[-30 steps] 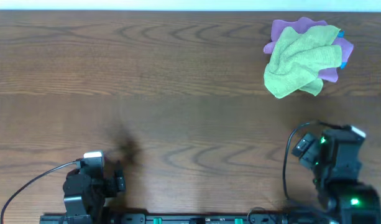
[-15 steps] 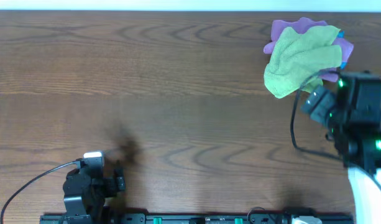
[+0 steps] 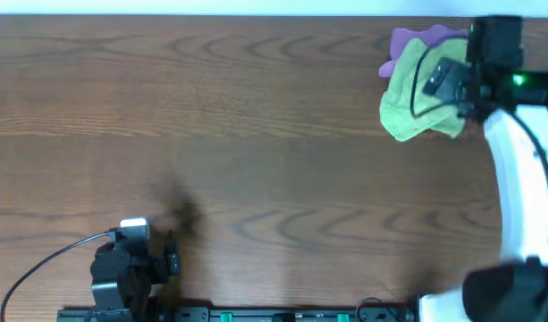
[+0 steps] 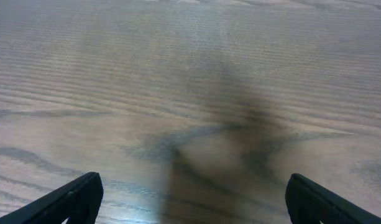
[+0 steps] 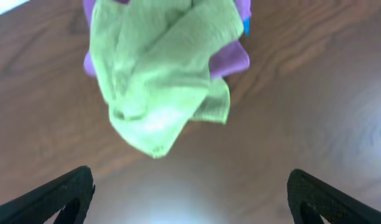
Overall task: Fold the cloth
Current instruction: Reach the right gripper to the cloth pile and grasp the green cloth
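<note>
The cloth (image 3: pixel 406 105) is a lime-green towel lying crumpled at the table's far right, on top of a purple cloth (image 3: pixel 415 40). In the right wrist view the cloth (image 5: pixel 159 74) fills the upper middle. My right gripper (image 5: pixel 190 179) hangs open above bare wood just short of the cloth's nearest corner, with nothing between its fingers. My right arm (image 3: pixel 517 152) reaches over the pile and hides its right side from overhead. My left gripper (image 4: pixel 193 185) is open over bare table and holds nothing; it sits at the front left (image 3: pixel 166 262).
The purple cloth (image 5: pixel 230 59) and a sliver of blue cloth (image 5: pixel 246 26) stick out under the green one. The table's far edge (image 3: pixel 256 15) runs close behind the pile. A black cable (image 3: pixel 41 264) loops off the left arm's wrist.
My right arm has swung from the front right of the table out to the far right, ending over the cloth pile. The left arm has stayed put.
</note>
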